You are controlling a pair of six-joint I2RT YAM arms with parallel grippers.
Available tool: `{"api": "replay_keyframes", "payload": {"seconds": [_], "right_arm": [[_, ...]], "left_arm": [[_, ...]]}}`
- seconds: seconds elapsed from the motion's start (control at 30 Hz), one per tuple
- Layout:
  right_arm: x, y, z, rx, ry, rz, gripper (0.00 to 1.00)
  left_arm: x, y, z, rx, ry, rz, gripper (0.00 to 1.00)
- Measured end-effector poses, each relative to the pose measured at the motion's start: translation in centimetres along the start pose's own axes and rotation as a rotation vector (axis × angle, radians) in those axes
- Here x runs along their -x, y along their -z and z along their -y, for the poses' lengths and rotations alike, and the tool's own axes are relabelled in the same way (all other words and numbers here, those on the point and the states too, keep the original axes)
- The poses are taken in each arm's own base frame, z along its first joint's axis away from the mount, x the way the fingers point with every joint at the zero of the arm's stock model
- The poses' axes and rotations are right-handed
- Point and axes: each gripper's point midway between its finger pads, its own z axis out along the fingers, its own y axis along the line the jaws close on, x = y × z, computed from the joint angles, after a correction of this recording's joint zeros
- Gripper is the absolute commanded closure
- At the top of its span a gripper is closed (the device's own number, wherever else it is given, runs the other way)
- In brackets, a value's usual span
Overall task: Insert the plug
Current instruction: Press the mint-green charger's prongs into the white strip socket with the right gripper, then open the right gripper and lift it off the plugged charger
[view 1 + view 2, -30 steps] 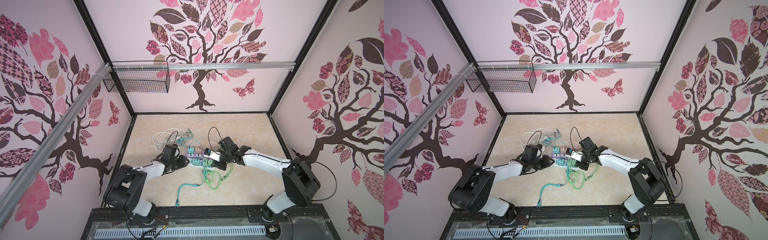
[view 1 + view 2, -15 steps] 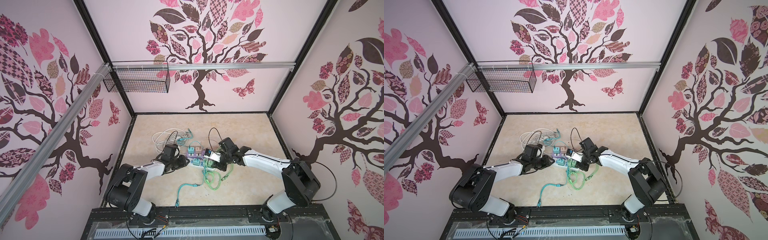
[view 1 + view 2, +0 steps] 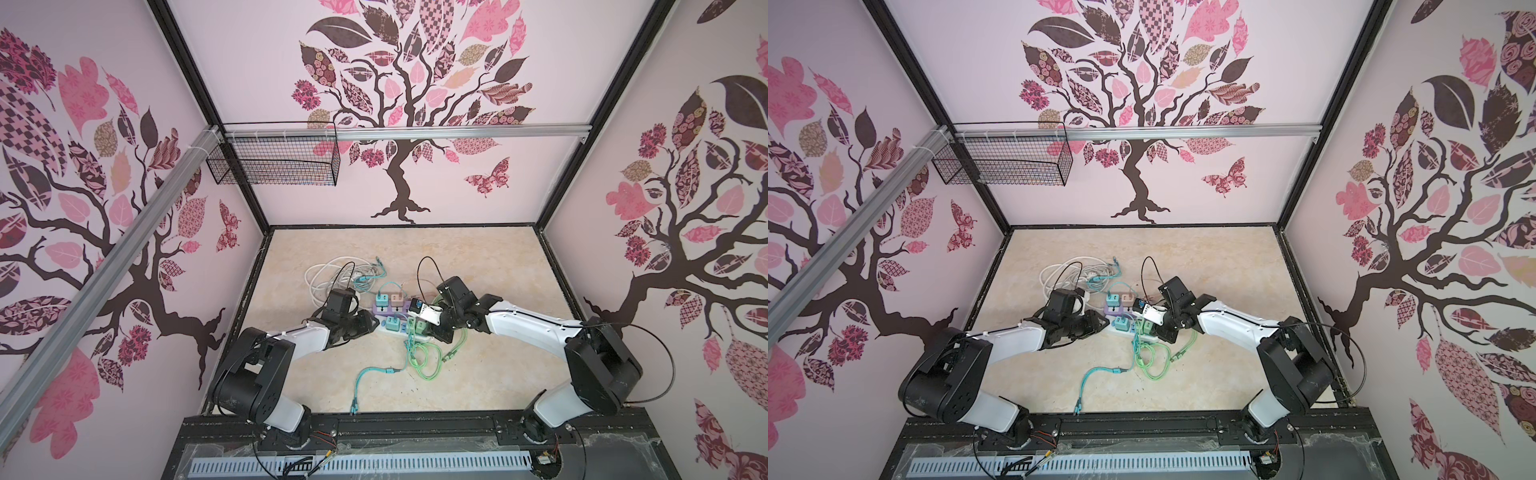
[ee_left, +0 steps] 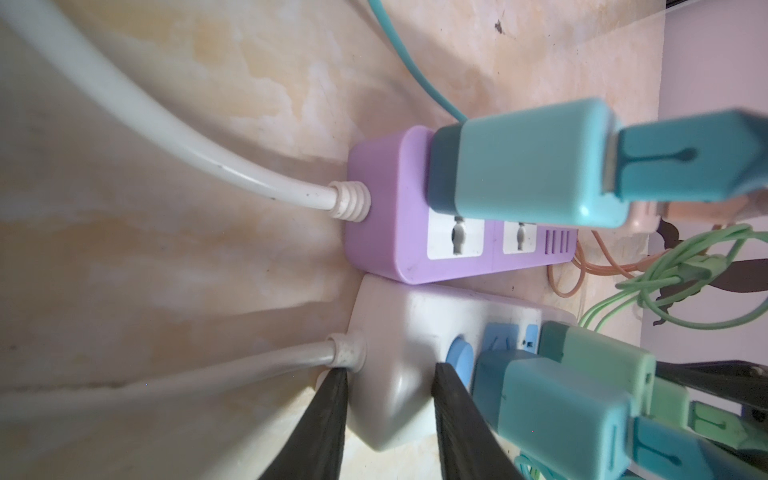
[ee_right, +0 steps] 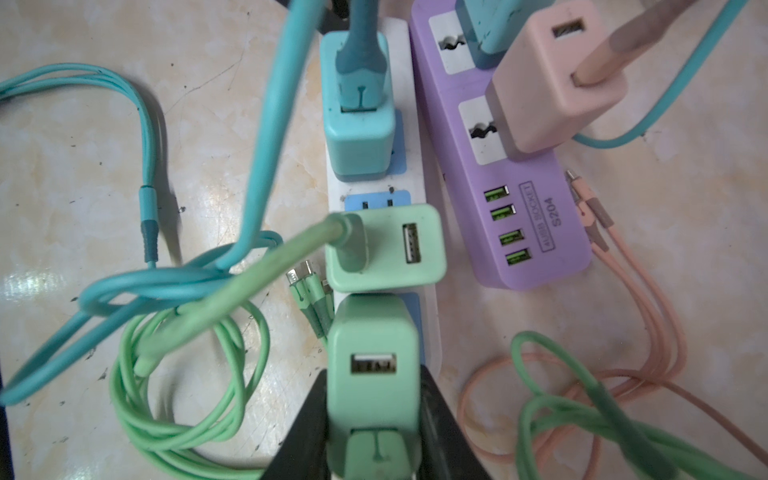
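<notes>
The light is soft and even, the shadows faint. Both top views bow at the edges. Up close the teal charger (image 4: 528, 162) blurs, and the tabletop (image 5: 41, 286) glares.

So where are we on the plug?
Done: teal charger and one green charger sit in the white strip. In hand: left tool holds the strip's cable end; right tool grips a second green charger at the other end. Left: press home, release; seating not visible.
</notes>
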Motion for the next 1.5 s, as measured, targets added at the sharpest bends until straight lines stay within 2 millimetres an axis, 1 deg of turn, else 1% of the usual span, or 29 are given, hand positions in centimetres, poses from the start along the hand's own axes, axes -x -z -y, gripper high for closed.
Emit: {"api": "replay_keyframes", "payload": {"seconds": [0.3,0.57,0.7,0.93,1.07,1.2,1.37,1.5], "right_arm": [[-0.1,-0.2,0.2,-0.003,-0.002,-0.017,0.90],[0.5,-0.9,0.8,-0.025,0.018,-0.045,0.90],[-0.2,-1.7,0.8,-0.033,0.033,-0.081,0.90],[-0.3,-2.0,0.8,-0.038,0.040,-0.140,0.92],[-0.8,-2.1,0.6,-0.039,0.040,-0.171,0.92],[-0.8,-2.2,0.6,-0.040,0.032,-0.171,0.90],[-0.2,-1.8,0.8,-0.055,0.027,-0.146,0.89],[0.0,-1.6,0.8,-0.060,0.026,-0.136,0.84]], "left_arm": [[0.1,0.3,-0.1,0.006,0.009,0.002,0.63],[0.3,0.7,-0.5,0.022,0.021,0.013,0.63],[0.4,0.8,-0.6,0.027,0.023,0.015,0.63],[0.5,0.9,-0.7,0.028,0.028,0.019,0.63],[0.9,1.3,-0.5,0.021,0.028,0.034,0.63],[1.6,2.3,0.1,0.006,0.022,0.063,0.61],[2.5,4.2,0.9,-0.010,0.013,0.112,0.52],[3.2,6.0,1.3,-0.008,-0.002,0.162,0.47]]}}
